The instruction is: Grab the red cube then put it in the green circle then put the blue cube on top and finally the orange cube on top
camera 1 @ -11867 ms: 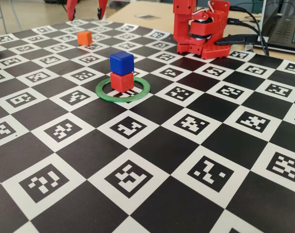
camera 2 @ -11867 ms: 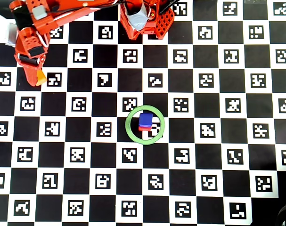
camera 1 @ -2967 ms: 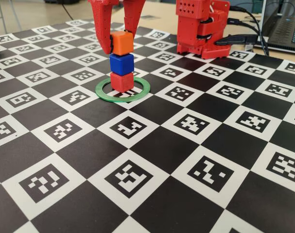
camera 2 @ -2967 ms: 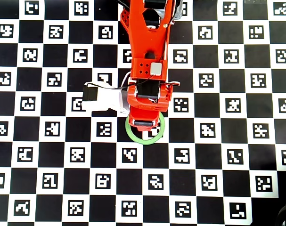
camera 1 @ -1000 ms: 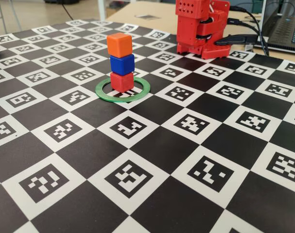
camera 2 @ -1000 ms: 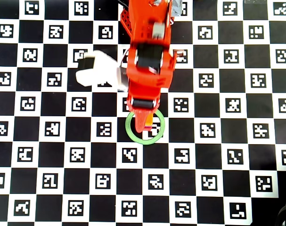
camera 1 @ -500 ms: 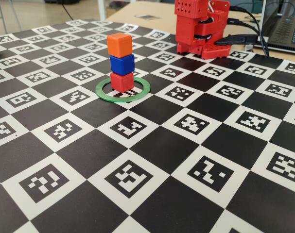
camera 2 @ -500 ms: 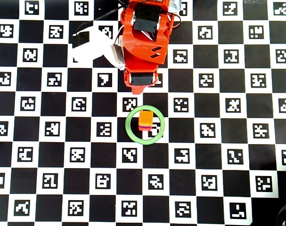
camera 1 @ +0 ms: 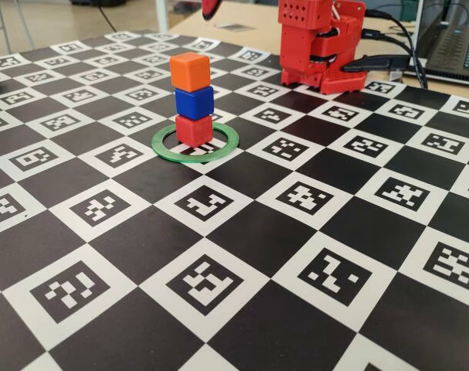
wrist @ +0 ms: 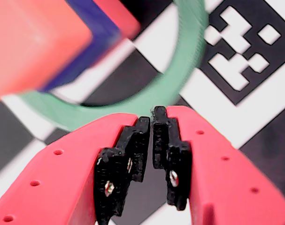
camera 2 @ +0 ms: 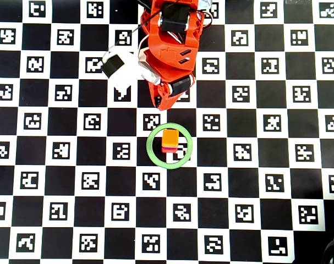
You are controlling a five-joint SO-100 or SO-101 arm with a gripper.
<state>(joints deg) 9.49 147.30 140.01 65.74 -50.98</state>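
**Stack stands complete; only the retreat remains**

On the checkered worktop, we see the green circle holding the red cube, with the blue cube and the orange cube stacked above it. Farther back, our gripper hangs empty, jaws together. We judge that stacking is finished; next, withdraw clear of the tower.

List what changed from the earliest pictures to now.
The orange cube went from the board's far corner onto the blue cube. The gripper let go, shut and pulled back. Red cube and green circle stayed put.
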